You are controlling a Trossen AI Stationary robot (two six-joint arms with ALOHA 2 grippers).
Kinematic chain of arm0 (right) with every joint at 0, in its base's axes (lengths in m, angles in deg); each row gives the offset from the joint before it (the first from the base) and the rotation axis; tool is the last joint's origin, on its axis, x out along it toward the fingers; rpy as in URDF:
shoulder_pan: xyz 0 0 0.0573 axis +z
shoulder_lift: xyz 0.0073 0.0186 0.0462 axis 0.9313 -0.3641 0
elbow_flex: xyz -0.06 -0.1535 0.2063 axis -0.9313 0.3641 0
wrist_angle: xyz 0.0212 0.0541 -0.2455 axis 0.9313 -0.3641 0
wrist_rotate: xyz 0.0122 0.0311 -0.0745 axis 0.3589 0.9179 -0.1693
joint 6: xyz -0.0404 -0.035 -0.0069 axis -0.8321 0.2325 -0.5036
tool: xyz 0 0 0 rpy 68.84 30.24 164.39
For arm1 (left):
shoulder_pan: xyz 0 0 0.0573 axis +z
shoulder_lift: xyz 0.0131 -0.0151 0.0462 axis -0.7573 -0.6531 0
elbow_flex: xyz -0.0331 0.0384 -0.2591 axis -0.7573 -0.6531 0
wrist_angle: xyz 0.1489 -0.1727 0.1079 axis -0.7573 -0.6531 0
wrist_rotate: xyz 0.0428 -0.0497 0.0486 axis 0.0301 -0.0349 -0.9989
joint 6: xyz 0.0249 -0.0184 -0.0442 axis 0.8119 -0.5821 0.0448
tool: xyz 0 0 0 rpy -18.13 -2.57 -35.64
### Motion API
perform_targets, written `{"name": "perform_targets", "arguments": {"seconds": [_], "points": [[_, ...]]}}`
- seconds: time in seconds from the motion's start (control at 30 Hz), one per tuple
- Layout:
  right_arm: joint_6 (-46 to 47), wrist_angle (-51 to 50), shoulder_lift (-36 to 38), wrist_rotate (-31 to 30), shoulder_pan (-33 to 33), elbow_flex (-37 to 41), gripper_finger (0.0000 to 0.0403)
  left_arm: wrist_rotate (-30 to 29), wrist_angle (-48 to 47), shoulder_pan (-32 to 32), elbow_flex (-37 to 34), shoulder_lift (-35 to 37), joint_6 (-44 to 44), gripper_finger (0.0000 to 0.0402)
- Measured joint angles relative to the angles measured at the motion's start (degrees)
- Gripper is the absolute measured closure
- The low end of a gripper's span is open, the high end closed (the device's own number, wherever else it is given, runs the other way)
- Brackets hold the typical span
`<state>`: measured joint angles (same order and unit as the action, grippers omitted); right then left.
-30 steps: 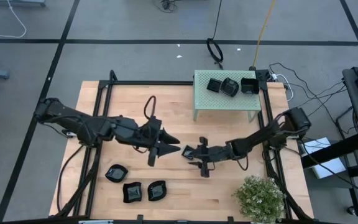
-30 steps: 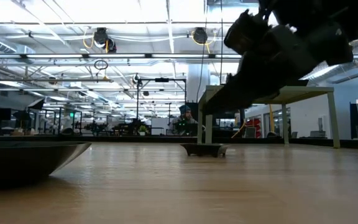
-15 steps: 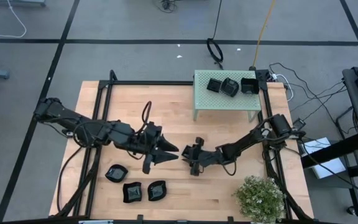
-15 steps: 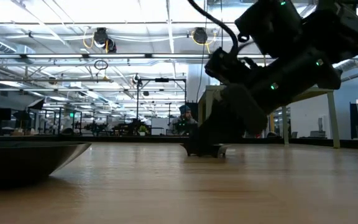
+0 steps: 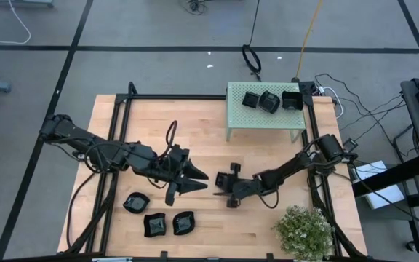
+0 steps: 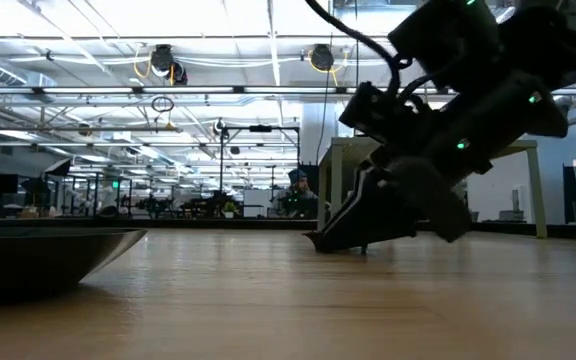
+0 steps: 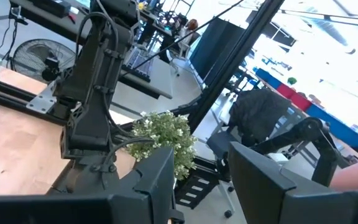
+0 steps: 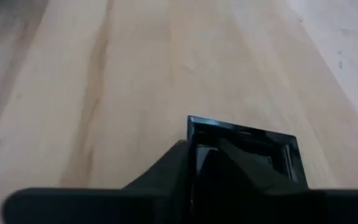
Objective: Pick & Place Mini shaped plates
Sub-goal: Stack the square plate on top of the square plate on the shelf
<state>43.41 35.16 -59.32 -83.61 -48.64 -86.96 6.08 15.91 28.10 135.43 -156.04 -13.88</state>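
Note:
A small square glossy black mini shaped plate (image 8: 247,146) lies at the middle of the table, with my right gripper (image 5: 226,191) low over the wood and closing on it. My left gripper (image 5: 202,178) hangs just to its left, open with nothing between the fingers (image 7: 201,186). Three more black plates (image 5: 155,224) rest on the wood at the near left. One of them fills the low view's left corner (image 6: 38,255). Three others (image 5: 268,100) sit on top of the pale green perforated box (image 5: 265,120). My right gripper is closing on the square plate's rim on the side toward the table's near edge. One finger (image 8: 166,168) lies outside the rim and the other reaches over into the dish. The fingers come in low from the table's right, slanting down. The gripper hides how the plate meets the wood.
The green box stands at the far right on legs. A potted green plant (image 5: 304,229) sits at the near right corner. Black frame rails (image 5: 115,145) run along the table's edges. Bare wood lies between the two grippers and the near edge.
My right gripper has come down from above onto the square plate at the middle, and is closing on it. My left gripper has kept nearly still.

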Motion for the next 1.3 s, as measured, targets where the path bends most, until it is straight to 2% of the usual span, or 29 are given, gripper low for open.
{"name": "perform_targets", "arguments": {"seconds": [0.2,0.5,0.67,0.8,0.97,1.13,1.3], "points": [[-5.55,-2.34,4.26,0.88,1.25,0.22,0.0395,0.03,-0.07,0.0,0.0,-0.02,0.13,0.0247],[-11.91,-7.7,21.22,0.35,-1.49,0.22,0.04,-0.26,0.04,0.41,0.0,-0.02,0.19,0.0247],[-19.98,-9.59,32.18,0.31,-5.65,0.22,0.0401,-0.5,0.47,1.81,0.0,-0.02,5.44,0.0247],[-23.06,-13.52,40.37,0.27,-12.29,0.22,0.0402,-2.48,0.5,3.77,0.0,-0.02,9.08,0.0247],[-23.94,-19.51,47.11,0.36,-24.38,0.22,0.0402,-11.36,0.64,7.36,0.0,-0.02,15.12,0.0247],[-27.28,-21.03,48.2,1.34,-36.36,0.2,0.0401,-19.73,0.93,12.01,0.0,0.0,22.71,0.0247],[-28.09,-21.33,46.27,9.32,-45.72,0.17,0.0401,-21.44,0.96,17.22,0.0,-0.01,25.33,0.0247]]}}
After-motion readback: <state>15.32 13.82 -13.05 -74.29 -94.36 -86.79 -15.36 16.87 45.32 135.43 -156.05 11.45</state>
